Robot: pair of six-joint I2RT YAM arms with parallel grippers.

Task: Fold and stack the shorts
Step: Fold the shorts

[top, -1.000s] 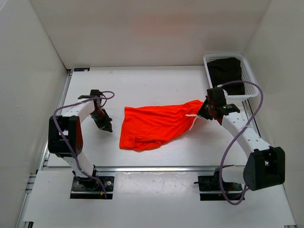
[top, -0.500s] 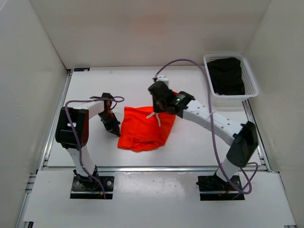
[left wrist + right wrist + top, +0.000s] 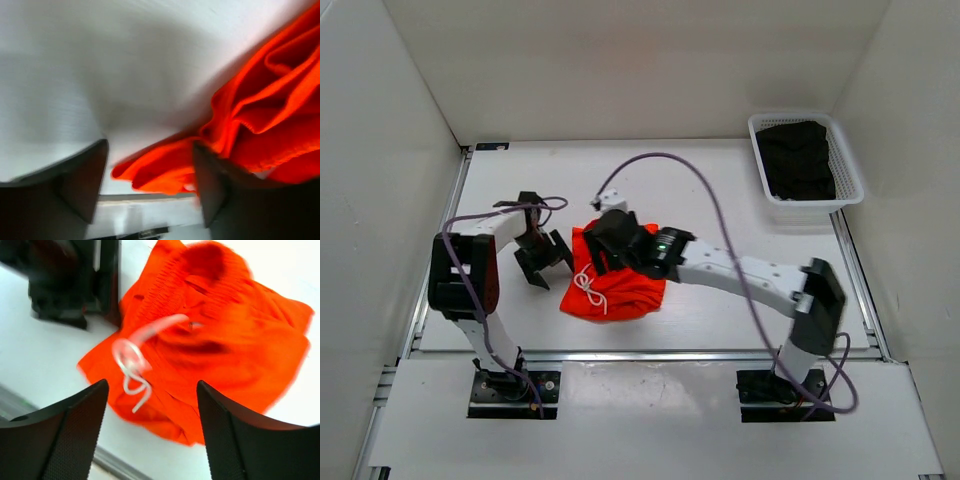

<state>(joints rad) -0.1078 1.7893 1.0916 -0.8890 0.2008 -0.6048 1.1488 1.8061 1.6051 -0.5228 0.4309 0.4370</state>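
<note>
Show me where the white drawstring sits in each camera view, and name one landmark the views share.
Top external: the drawstring lies on the left part of the shorts, left of centre.
Left wrist: not visible.
Right wrist: centre-left, looped on the fabric.
Shared landmark: the orange shorts, seen in all three.

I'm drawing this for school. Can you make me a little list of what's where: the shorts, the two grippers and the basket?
shorts: orange, bunched in a heap on the table, left of the middle
drawstring: white, lying loose on top of the shorts
left gripper: open, at the shorts' left edge
right gripper: open, over the shorts
basket: white, far right corner, dark clothes inside
</note>
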